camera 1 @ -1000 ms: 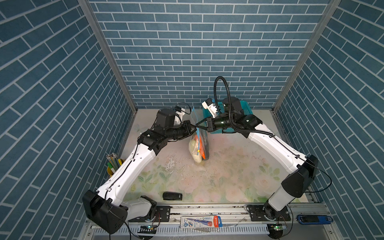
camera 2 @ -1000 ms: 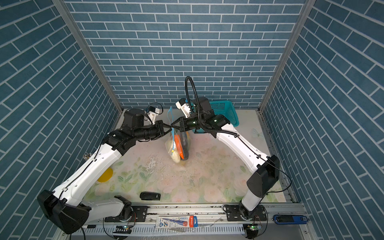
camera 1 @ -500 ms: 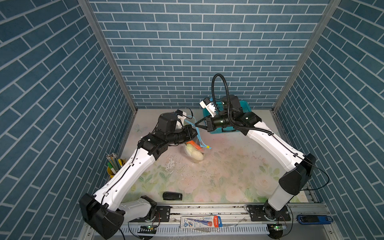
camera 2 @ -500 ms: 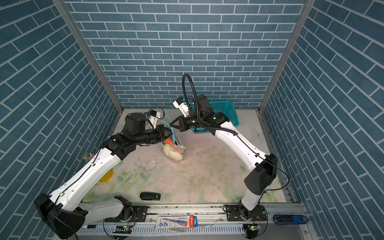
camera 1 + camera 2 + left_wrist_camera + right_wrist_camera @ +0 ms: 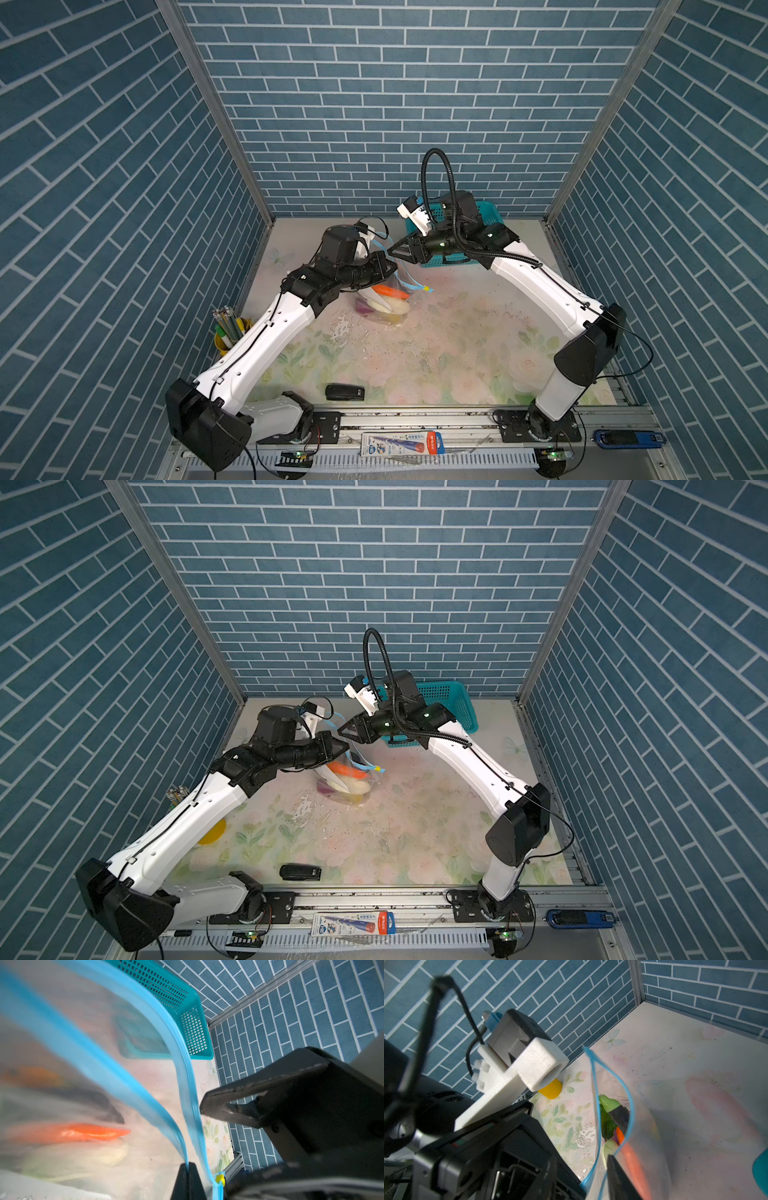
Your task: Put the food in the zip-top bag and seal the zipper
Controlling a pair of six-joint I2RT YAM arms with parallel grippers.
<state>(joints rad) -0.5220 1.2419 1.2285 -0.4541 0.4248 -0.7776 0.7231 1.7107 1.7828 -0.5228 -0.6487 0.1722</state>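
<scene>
Pinching the zip-top bag rim, left pincer pressed together; right pincer apparently spread; food inside; zipper gaping, unsealed.

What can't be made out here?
- Toy vegetables in the clear crinkly zip-top bag: blurred behind plastic in left wrist view, too small in both top views.
- Black right gripper: touching the light-blue zipper strip or not, unclear; right wrist view's edge crops it.

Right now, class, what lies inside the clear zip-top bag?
An orange carrot, a white piece, a purple piece, leafy greens and a dark piece show inside the zip-top bag. Anything beneath them is covered.
</scene>
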